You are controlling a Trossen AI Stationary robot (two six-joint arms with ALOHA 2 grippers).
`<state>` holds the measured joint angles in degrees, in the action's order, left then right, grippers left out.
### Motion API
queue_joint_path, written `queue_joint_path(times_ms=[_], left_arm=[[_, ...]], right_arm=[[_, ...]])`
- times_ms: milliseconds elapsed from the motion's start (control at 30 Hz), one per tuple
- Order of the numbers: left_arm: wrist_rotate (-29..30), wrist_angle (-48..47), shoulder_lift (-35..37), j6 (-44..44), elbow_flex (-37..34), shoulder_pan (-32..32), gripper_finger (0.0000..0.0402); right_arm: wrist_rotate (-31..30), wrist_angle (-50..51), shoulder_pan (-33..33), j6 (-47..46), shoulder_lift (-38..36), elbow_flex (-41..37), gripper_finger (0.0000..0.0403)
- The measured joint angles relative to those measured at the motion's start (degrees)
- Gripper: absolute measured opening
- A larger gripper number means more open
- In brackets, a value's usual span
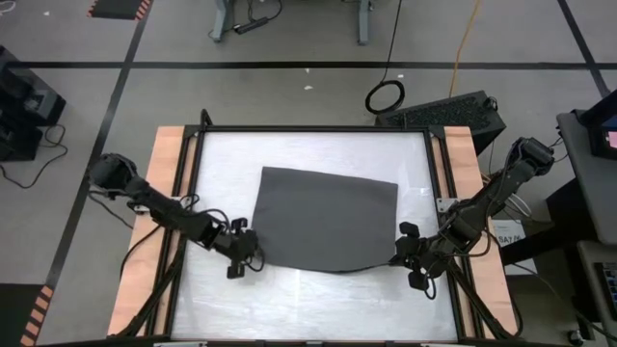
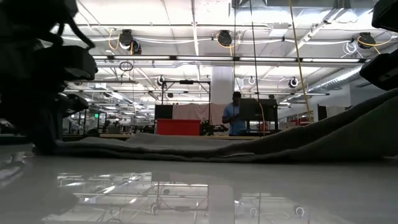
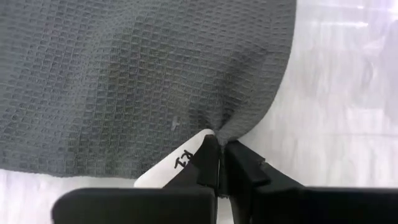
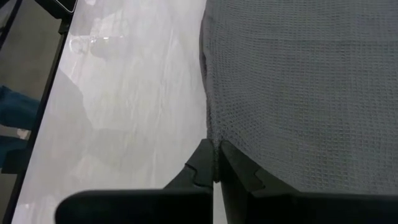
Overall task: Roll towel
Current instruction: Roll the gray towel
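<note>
1. High view: dark grey towel (image 1: 328,220) lies flat on white table (image 1: 318,308), roughly centred, its near edge bowed. Left gripper (image 1: 253,253) sits at the towel's near-left corner, right gripper (image 1: 403,253) at the near-right corner; both arms reach in from the table's side rails.
2. Low view: towel (image 2: 205,148) is spread low across the shiny tabletop (image 2: 199,193); on the pic's right it rises off the surface toward the gripper there, on the pic's left it lies flat by a dark arm. Which arm is which can't be told from this view alone. A person (image 2: 234,114) stands far back in the room behind.
3. Left wrist view: left gripper (image 3: 219,163) jaws are clenched on the towel (image 3: 124,81) corner, cloth puckered at the tips; white tag (image 3: 177,163) w/ dark marks sits just beside the fingers, touching them.
4. Right wrist view: right gripper (image 4: 215,160) jaws are pressed together, pinching the towel (image 4: 305,93) at its edge; bare table (image 4: 124,112) alongside.
</note>
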<state>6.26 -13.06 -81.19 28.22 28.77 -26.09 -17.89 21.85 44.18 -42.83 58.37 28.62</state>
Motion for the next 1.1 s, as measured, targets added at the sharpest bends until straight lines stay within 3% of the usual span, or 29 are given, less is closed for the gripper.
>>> queue_joint_path(times_ms=[200, 467, 733, 900, 1100], left_arm=[[-6.89, 0.13, 2.02, 0.17, 0.3, 3.73, 0.0011], [-19.75, -0.12, 11.18, 6.1, 1.22, 7.07, 0.001], [-32.95, 2.22, 16.79, 17.74, 1.24, 6.92, 0.001], [-34.71, 9.91, 16.63, 22.35, 1.4, 5.57, 0.0012], [-35.49, 11.69, 15.91, 23.23, 1.31, 5.08, 0.0013]], right_arm=[[0.0, -0.81, 0.0, 0.0, -0.02, 0.0, 0.0], [3.27, -8.89, 0.12, -3.09, -1.11, -0.02, 0.0], [4.96, -14.06, 1.11, -10.28, -4.78, -0.04, 0.0], [6.28, -13.96, 1.56, -15.38, -5.02, -0.04, 0.0], [6.21, -14.3, 1.69, -17.78, -5.27, -0.04, 0.0]])
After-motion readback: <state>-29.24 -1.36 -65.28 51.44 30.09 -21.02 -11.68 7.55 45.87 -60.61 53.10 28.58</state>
